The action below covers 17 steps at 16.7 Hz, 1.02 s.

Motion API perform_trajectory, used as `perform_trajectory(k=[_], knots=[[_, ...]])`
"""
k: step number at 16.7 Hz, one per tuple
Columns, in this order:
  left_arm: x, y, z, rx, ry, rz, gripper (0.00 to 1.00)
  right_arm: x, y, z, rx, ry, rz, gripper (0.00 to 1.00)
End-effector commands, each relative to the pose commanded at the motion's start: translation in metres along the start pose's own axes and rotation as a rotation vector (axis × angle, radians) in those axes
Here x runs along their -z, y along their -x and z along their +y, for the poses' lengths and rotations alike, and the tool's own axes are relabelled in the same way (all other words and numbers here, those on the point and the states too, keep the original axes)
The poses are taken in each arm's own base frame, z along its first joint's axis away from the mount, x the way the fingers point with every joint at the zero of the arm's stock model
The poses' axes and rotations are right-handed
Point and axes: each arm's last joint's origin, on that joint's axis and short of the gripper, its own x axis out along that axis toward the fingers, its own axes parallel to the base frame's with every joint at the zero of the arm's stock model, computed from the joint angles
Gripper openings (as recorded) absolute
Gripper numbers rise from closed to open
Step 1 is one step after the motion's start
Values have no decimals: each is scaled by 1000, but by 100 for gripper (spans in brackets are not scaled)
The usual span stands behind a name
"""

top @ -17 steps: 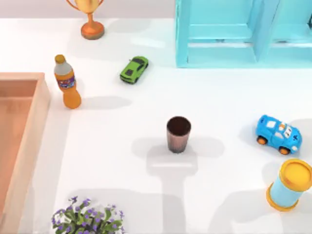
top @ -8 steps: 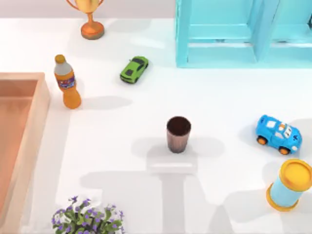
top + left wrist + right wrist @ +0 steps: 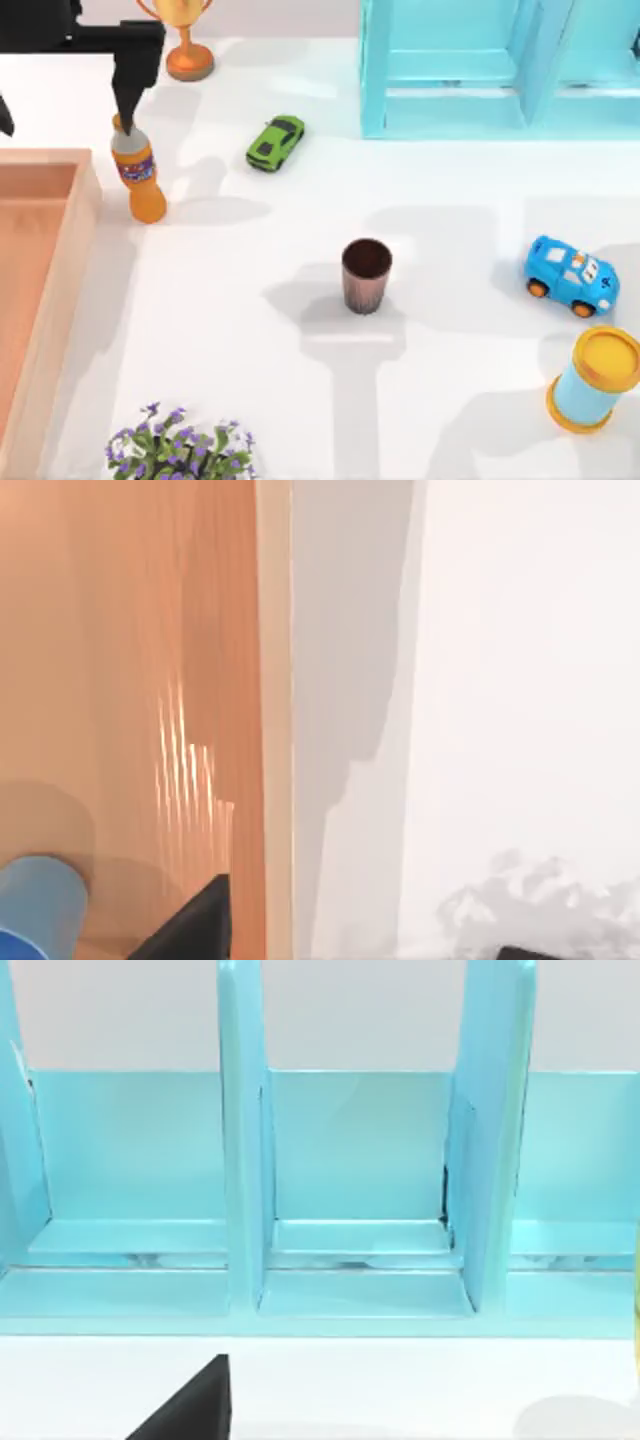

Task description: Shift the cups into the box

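The brown cup (image 3: 366, 275) stands mid-table; the left wrist view reveals the blue cup (image 3: 38, 908) inside the box (image 3: 272, 680). Left pincer (image 3: 65, 95) hovers released above.

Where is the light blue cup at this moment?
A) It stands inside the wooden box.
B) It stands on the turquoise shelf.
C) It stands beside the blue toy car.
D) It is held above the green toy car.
A: the left wrist view shows the light blue cup resting on the floor of the wooden box, inside its wall, while the reddish-brown cup stands on the table.
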Motion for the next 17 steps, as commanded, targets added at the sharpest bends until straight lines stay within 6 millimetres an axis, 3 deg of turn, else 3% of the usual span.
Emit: perform_trajectory(k=[2,4,7,9,12,17], knots=[[-16,-5,-57,10,-2,-25,100,0,0,0,0,0,0,100],[-19,-17,-116,22,-5,-40,100,0,0,0,0,0,0,100],[-5,-43,-193,29,-10,-36,100,0,0,0,0,0,0,100],[9,-61,-230,21,-13,-21,100,0,0,0,0,0,0,100],[23,-77,-256,10,-15,-6,100,0,0,0,0,0,0,100],[22,-79,-256,9,-13,-5,100,0,0,0,0,0,0,100]])
